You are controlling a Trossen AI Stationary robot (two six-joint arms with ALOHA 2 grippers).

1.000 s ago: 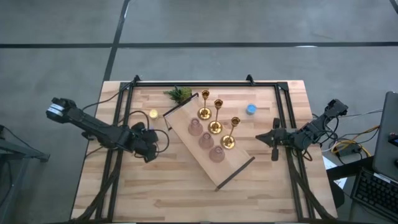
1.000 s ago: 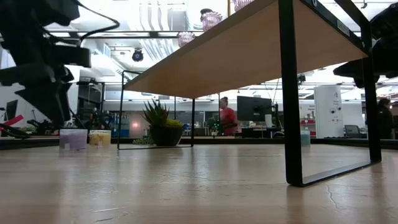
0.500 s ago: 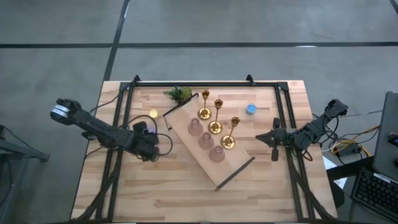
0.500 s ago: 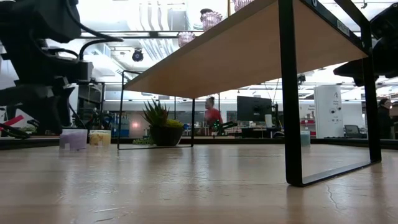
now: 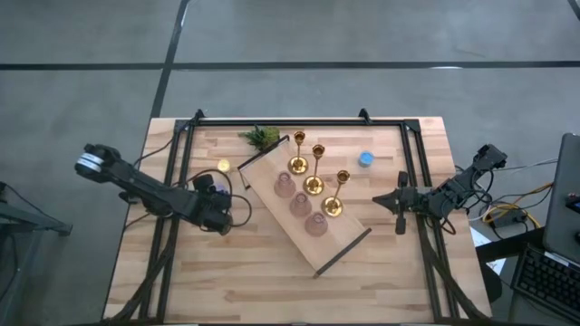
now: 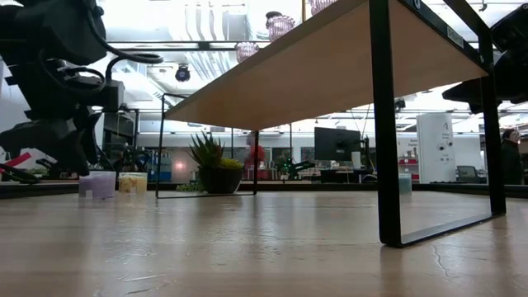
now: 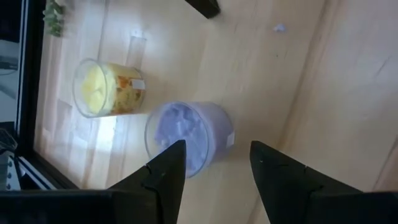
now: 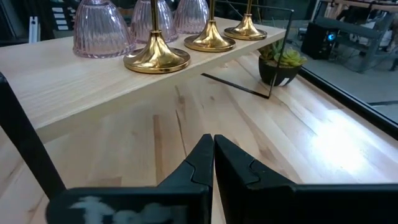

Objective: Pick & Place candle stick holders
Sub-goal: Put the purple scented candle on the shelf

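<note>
Left end effector [image 5: 227, 217] low over the bench [image 5: 227, 281], fingers [image 7: 165, 171] parted to a middling gap, holding nothing; hanging just over a purple tealight [image 7: 186, 134], fingertips either side of it without visible contact. Beside that, a yellow tealight [image 7: 109, 87], apart from the fingers. Right end effector [image 5: 400, 217] pressed fully shut, empty, waiting near the bench's right side, off the end of the raised wooden shelf [image 5: 344, 244].

On that shelf: three gold candlesticks [image 5: 314, 184], upright, stems vertical, set in a diagonal row along its length. Alongside, three pink glass cups [image 5: 300, 204], in a parallel row on the side nearer the left arm. Whether mouth-up or inverted: cannot tell.

From the low view, only parts of the three cups visible above the shelf edge; gold candlesticks nearly all hidden. Blue tealight [image 5: 365, 159] standing alone on the bench beyond the shelf.
</note>
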